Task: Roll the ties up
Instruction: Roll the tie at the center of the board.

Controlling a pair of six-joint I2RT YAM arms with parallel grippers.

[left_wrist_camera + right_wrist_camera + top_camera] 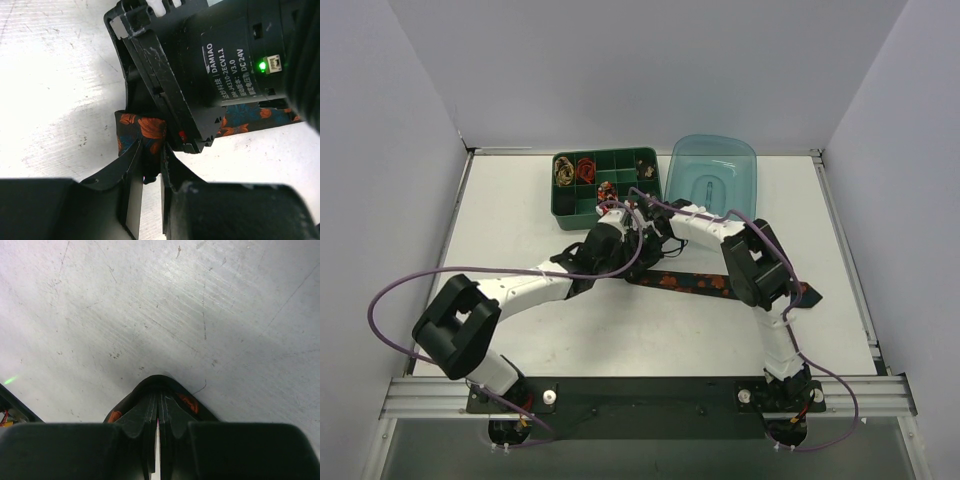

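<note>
left claw (149,167) nearly closed, pinching the folded end of the tie (141,131) (black, orange blotches). In the left wrist view the fold sits right at its tips, at 12 o'clock from them, and the rest of the strip trails off toward 3 o'clock behind the right arm's motor housing (235,55). right claw (158,407) closed to a hairline slit, same fabric draped over its tips at 12 o'clock in its own view, scratched bench (150,300) beyond. From the top both claws meet mid-bench; the tie lies flat from just below them out toward 3 o'clock, far end showing past the right elbow. green tray (557,205) at 12 o'clock of the claws, holding a gold-black coil (563,170) and a red coil (585,167) in neighbouring back-row compartments; translucent blue lid (713,178) just beside it at 3 o'clock
</note>
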